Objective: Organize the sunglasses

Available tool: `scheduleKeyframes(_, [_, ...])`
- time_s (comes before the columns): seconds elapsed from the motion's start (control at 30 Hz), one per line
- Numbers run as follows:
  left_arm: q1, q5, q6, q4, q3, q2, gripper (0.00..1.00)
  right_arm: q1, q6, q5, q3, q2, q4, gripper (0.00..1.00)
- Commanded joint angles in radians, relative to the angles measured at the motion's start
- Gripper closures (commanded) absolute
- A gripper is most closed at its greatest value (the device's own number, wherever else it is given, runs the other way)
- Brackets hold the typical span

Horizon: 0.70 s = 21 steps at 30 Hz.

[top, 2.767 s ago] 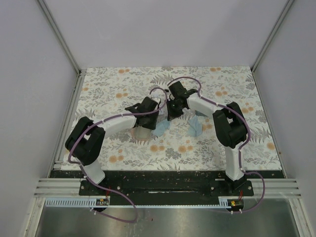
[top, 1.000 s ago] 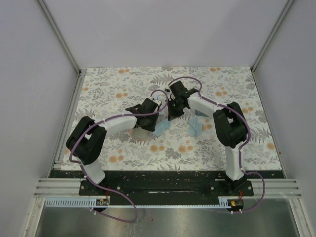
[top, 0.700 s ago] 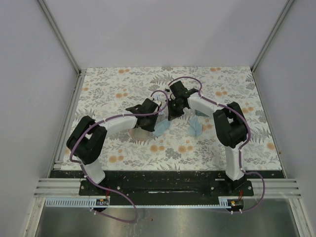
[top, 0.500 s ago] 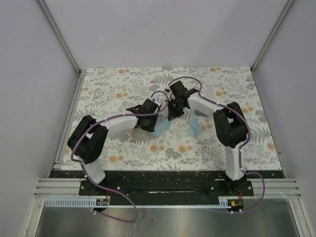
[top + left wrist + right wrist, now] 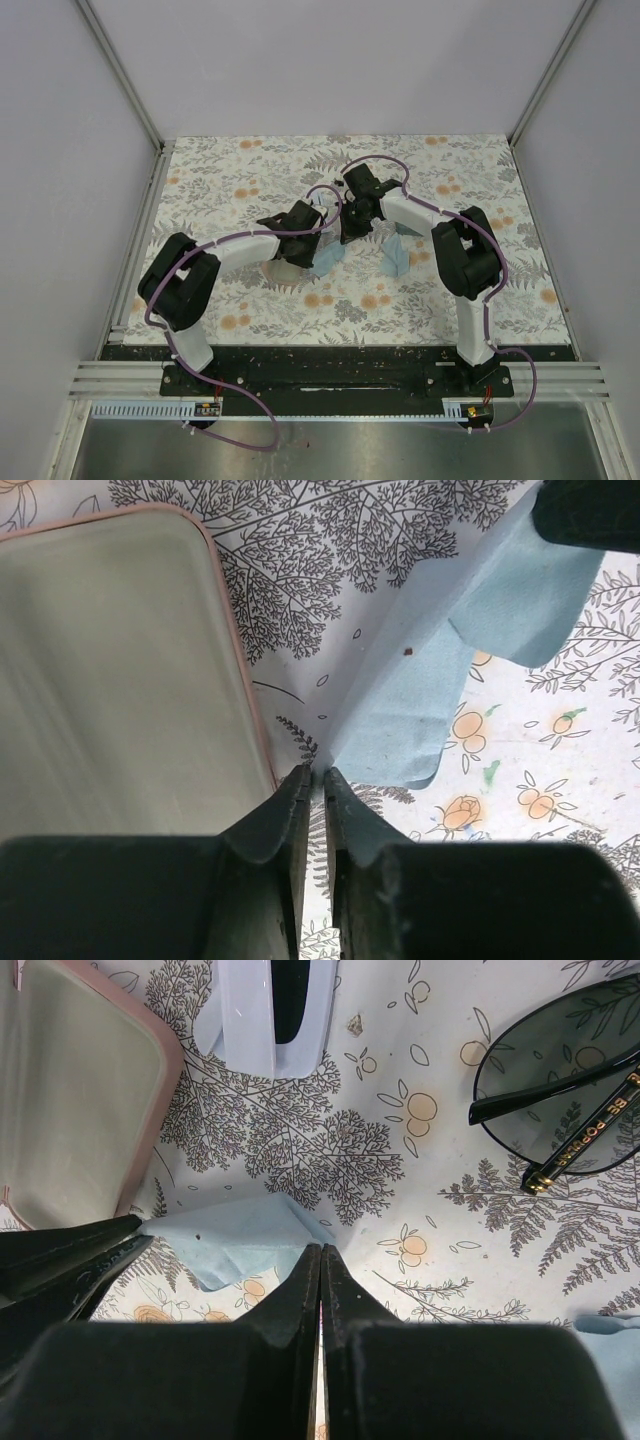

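The dark thin-framed sunglasses [image 5: 560, 1090] lie folded on the floral table, far right of my right gripper. The white-framed pair [image 5: 272, 1008] lies beyond it, next to the open pink case [image 5: 70, 1110]. A light blue cloth [image 5: 235, 1240] lies between both grippers. My right gripper [image 5: 320, 1250] is shut, tips at the cloth's right edge. My left gripper [image 5: 322, 775] is shut to a thin slit, tips at the cloth's [image 5: 430, 690] near corner, beside the pink case [image 5: 120, 690]. The cloth shows between the left pair of fingers. Both grippers [image 5: 330, 225] meet mid-table.
A second light blue cloth [image 5: 397, 257] lies right of the grippers and shows in the right wrist view [image 5: 612, 1326]. The first cloth [image 5: 326, 262] sits beside the pink case [image 5: 285, 272] under the left arm. Grey walls enclose the table.
The left arm has come down a little, toward the table. The right arm has hardly moved, and its gripper stays shut, while the left gripper has closed further.
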Motion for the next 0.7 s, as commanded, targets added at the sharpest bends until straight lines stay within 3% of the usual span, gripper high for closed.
scheduleKeyframes(0.0, [0.006,-0.007,0.007,0.026,0.019,0.027,0.83,-0.005,-0.009,-0.024,0.012,-0.023,0.0,1.0])
scheduleKeyframes(0.07, [0.006,-0.002,0.007,0.027,0.019,0.035,0.86,-0.005,-0.01,-0.024,0.014,-0.025,-0.002,1.0])
scheduleKeyframes(0.17, [0.006,0.002,0.005,0.03,0.016,0.032,1.0,-0.005,-0.01,-0.026,0.015,-0.025,-0.002,1.0])
scheduleKeyframes(0.5, [0.01,0.019,-0.021,0.023,-0.017,-0.077,1.0,-0.004,-0.004,-0.044,0.058,-0.006,-0.025,1.0])
scheduleKeyframes(0.67, [0.021,0.11,-0.051,0.015,-0.052,-0.158,1.0,0.001,-0.013,-0.086,0.093,0.0,-0.025,1.0])
